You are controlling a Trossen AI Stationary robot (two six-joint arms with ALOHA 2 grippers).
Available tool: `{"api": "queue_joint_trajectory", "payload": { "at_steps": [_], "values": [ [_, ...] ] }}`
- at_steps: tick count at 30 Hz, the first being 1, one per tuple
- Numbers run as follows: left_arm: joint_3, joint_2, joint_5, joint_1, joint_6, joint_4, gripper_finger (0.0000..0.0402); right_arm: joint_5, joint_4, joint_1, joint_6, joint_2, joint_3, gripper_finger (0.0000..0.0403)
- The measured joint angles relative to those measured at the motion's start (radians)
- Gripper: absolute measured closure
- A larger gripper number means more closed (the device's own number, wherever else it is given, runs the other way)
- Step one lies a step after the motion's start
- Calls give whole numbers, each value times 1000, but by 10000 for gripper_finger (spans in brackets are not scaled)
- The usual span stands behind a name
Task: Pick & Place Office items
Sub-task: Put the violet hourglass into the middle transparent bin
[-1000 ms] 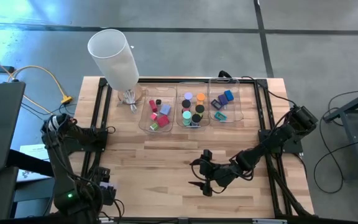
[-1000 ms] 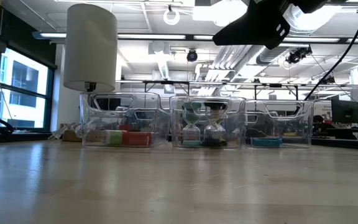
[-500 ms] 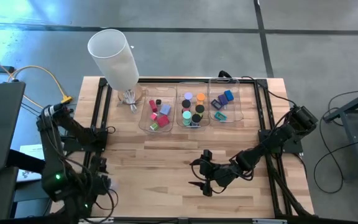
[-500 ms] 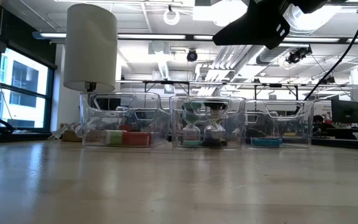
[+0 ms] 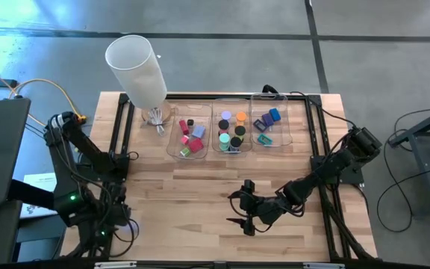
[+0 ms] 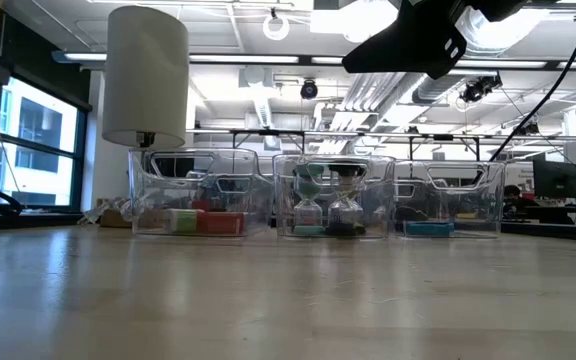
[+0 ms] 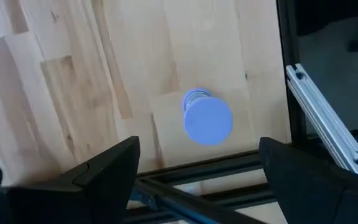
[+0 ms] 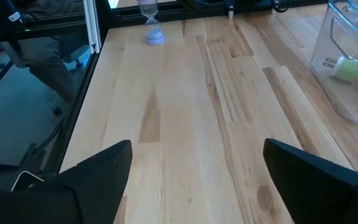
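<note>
The right gripper (image 5: 243, 221) is hovering low over the table's (image 5: 200, 194) near half, jaws standing wide apart and holding nothing. The left gripper (image 7: 197, 180), over the table's near left corner, is also gaping wide and empty. Farther back, the office items (image 5: 230, 128) are lying sorted in three clear trays (image 5: 172, 146), beside a tall white cylinder (image 5: 136, 69).

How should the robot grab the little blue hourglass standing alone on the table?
Probably by its round top cap, from straight above. The hourglass stands upright with bare wood all around it, and the left claw hangs open above it, looking down on that cap.
</note>
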Motion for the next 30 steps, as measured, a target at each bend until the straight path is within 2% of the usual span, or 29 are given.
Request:
{"api": "queue_joint_trajectory", "payload": {
  "at_steps": [7,13,20,30],
  "values": [
    [-101,1,67,6,-4,133,83,0,0,-7,-2,2,0,50],
    [-168,1,67,18,-27,240,83,-4,15,-11,5,35,1,50],
    [-181,15,67,19,-55,250,83,-11,53,-16,-9,66,0,50],
    [-181,120,99,19,-32,268,83,-19,52,-17,-14,66,0,50]
  ]
}}
